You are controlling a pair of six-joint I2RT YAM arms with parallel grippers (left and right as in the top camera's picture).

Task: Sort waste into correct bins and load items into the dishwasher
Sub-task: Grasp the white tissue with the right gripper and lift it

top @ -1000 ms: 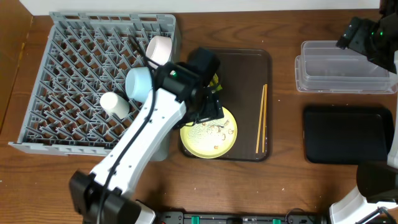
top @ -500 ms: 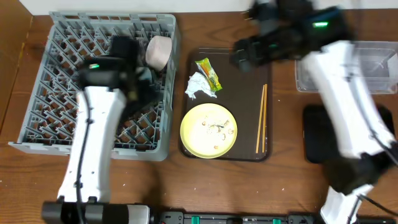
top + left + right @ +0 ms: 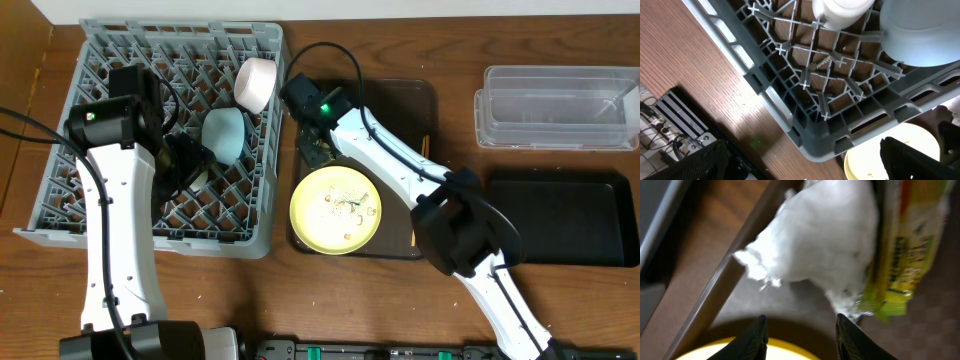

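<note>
Right wrist view: right tool (image 3: pixel 800 326) spread, empty, just short of tissue (image 3: pixel 815 240) beside tray rim (image 3: pixel 722 282).

The right wrist view is blurred throughout: the crumpled tissue (image 3: pixel 825 245) and the yellow-green wrapper (image 3: pixel 910 255) run off its top and right edges, and only a sliver of the yellow plate (image 3: pixel 715 354) shows at the bottom. Overhead, just right of the dish rack (image 3: pixel 100 215), the right arm (image 3: pixel 390 160) covers both pieces of waste. Over the rack, the left arm (image 3: pixel 120 200) hides the cream cup (image 3: pixel 840 10); the left wrist view cuts off that cup and the light blue bowl (image 3: pixel 920 35) at its top edge.
</note>
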